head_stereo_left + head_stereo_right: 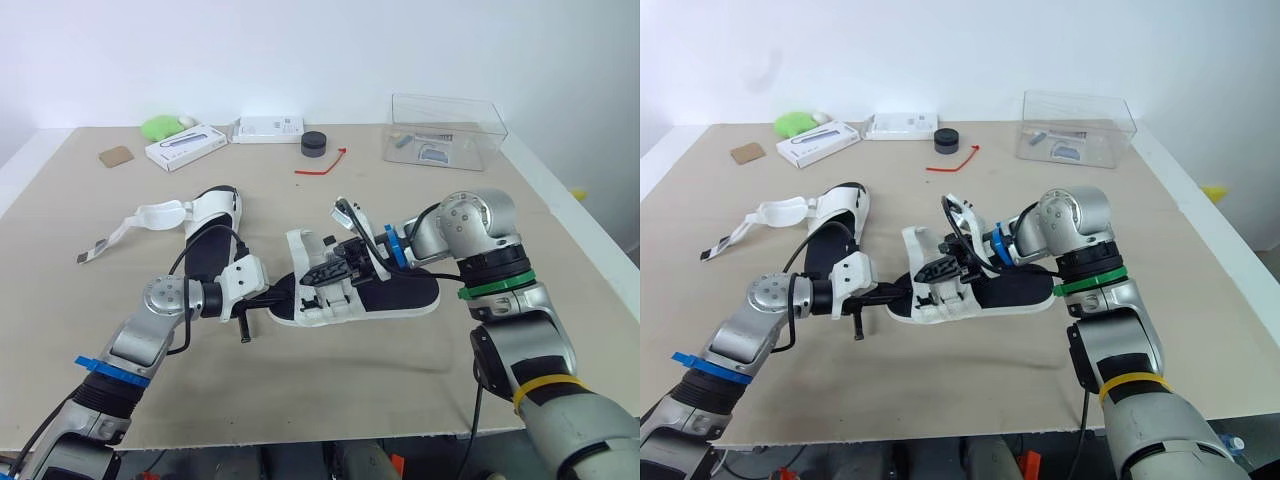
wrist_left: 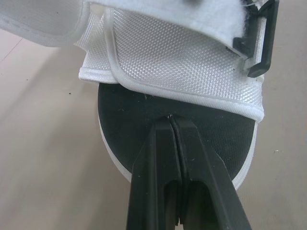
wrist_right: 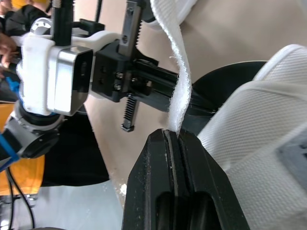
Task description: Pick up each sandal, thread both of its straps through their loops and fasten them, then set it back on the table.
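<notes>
A white sandal with a black insole [image 1: 400, 295] lies on the table's middle. My left gripper [image 1: 283, 297] is shut on nothing, over one end of its sole [image 2: 144, 115], below a white mesh upper and a black loop [image 2: 261, 43]. My right gripper [image 1: 338, 268] reaches in from the right over the same sandal. It is shut on a white strap [image 3: 180, 81], which rises from between its fingertips. A second sandal [image 1: 208, 235] lies to the left, its strap [image 1: 150, 215] unfastened and stretched out leftward.
Along the far edge stand a clear plastic box [image 1: 445, 130], a black round puck [image 1: 314, 144], a red tie [image 1: 322, 165], two white boxes [image 1: 185, 147], a green object [image 1: 160, 126] and a brown card [image 1: 116, 156]. Bare tabletop lies in front of the sandals.
</notes>
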### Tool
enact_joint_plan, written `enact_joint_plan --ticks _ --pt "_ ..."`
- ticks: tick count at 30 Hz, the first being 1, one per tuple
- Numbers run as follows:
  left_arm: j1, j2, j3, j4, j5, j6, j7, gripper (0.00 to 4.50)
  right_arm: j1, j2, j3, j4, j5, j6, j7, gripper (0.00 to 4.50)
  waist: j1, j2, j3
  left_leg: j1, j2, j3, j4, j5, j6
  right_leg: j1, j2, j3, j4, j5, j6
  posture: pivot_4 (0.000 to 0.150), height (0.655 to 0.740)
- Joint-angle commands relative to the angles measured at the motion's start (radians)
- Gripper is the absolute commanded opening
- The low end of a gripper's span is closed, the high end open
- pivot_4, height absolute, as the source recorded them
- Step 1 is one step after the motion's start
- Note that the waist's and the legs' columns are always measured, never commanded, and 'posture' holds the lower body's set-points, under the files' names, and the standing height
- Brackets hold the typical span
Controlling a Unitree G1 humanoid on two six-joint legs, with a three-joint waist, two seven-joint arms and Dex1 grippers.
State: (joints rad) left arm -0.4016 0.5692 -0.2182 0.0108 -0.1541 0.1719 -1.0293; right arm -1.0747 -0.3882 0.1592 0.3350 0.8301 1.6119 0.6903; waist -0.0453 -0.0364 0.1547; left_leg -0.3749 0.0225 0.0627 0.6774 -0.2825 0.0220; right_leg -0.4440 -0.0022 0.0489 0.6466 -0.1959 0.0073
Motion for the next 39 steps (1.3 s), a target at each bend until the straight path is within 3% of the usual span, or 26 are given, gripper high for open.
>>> enact_joint_plan --ticks 1,17,30,39 --pt "0.025 0.016 -0.016 0.019 0.03 0.014 0.002 0.0 -0.006 -0.009 -0.001 -0.003 0.056 0.003 -0.026 0.06 0.0 0.0 0.0 0.0 0.0 0.0 0.0 0.0 0.0 0.0 0.0 0.0 0.0 0.0 0.0 0.15 0.7261" --pt "0.028 0.012 -0.021 0.019 0.033 0.009 0.007 0.0 -0.009 -0.023 -0.024 0.105 0.241 0.003 -0.218 0.06 0.0 0.0 0.0 0.0 0.0 0.0 0.0 0.0 0.0 0.0 0.0 0.0 0.0 0.0 0.0 0.15 0.7261" --pt "0.029 0.017 -0.02 0.021 0.033 0.007 0.005 0.0 0.027 -0.048 -0.015 0.044 0.164 0.003 -0.234 0.06 0.0 0.0 0.0 -0.001 0.0 -0.001 0.0 0.0 0.0 0.0 0.0 0.0 -0.001 -0.002 0.003 0.15 0.7261" --pt "0.027 0.018 -0.018 0.023 0.032 0.007 0.006 0.0 0.063 -0.078 0.034 -0.158 0.203 0.003 -0.202 0.06 0.0 0.0 0.0 -0.002 0.0 -0.002 0.0 0.0 0.001 0.0 0.0 0.0 -0.002 -0.005 0.007 0.15 0.7261"
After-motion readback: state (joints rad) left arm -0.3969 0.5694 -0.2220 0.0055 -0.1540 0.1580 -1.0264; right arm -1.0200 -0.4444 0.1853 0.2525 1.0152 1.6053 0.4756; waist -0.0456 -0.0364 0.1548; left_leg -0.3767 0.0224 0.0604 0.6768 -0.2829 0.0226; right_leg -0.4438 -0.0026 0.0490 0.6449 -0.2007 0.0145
